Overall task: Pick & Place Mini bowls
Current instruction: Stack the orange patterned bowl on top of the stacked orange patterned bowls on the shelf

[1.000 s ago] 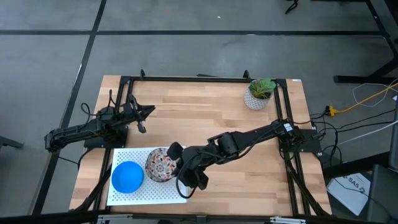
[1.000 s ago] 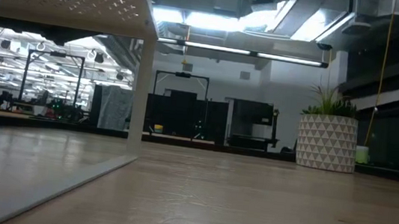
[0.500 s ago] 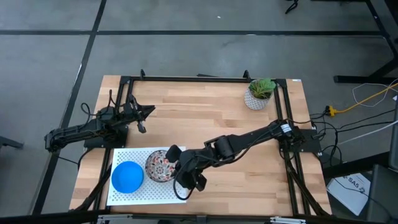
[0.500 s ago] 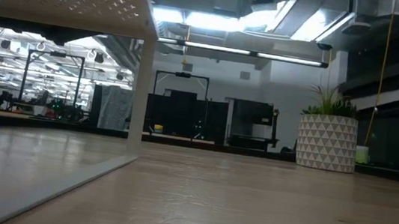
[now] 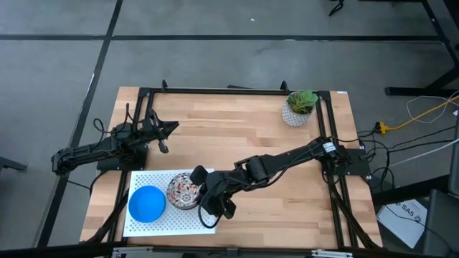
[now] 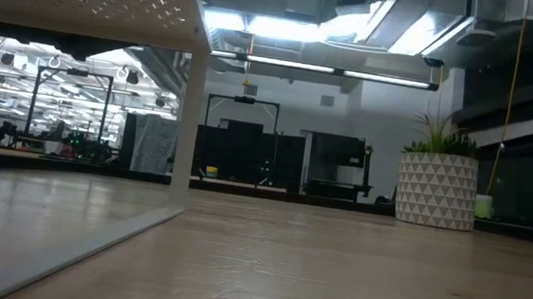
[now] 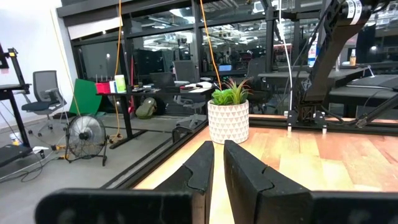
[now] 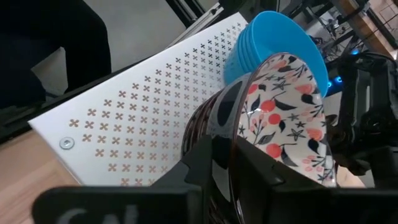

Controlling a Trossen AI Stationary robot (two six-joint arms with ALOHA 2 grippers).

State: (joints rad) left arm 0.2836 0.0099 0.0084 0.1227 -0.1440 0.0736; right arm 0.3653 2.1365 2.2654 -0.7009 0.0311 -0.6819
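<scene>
Right gripper (image 5: 203, 192) fingers straddle the floral bowl's (image 5: 185, 192) rim beside the blue bowl stack (image 5: 147, 203). Left gripper (image 5: 163, 140) fingers nearly closed, empty.

on the tabletop (image 5: 237, 136) a perforated board (image 5: 154, 221) lies at the near left corner — two stacks of mini bowls sit side by side on it, one stack (image 5: 147, 203) to the left, the other stack (image 5: 183, 191) to its right. the potted plant (image 5: 298, 107) stands at the far right corner, well apart from the board.
</scene>
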